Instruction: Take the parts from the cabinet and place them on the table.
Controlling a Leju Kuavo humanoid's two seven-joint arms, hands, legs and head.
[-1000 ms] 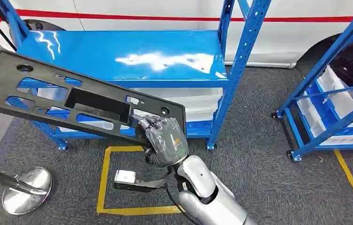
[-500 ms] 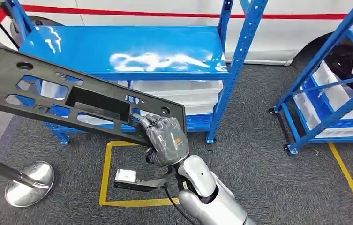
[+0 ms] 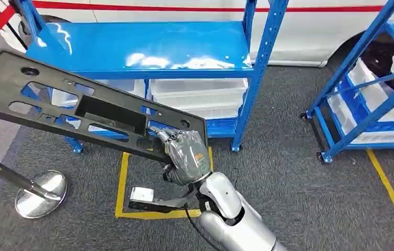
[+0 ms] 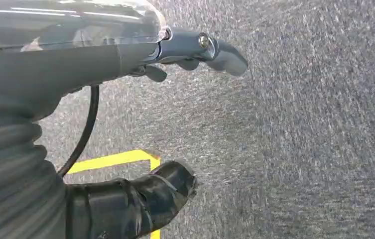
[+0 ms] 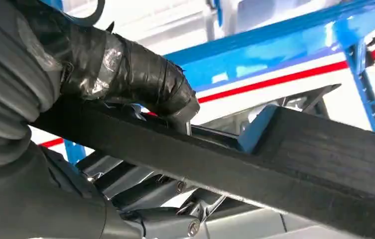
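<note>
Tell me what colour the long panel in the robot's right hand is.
Black. The panel, gripped at one end by the right hand, shows best in the head view.

The long panel (image 3: pixel 90 112) in my right hand (image 3: pixel 187 157) looks like matt black plastic, faintly grainy along its edge in the right wrist view. My forearm (image 3: pixel 231 214) is smooth, silvery and shiny. The rack's top shelf (image 3: pixel 147 49) is glossy blue painted metal, throwing white glare. Under it sit translucent white plastic bins (image 3: pixel 200 97). The floor (image 3: pixel 289 178) is rough grey carpet. The stanchion base (image 3: pixel 40 193) is polished chrome.
</note>
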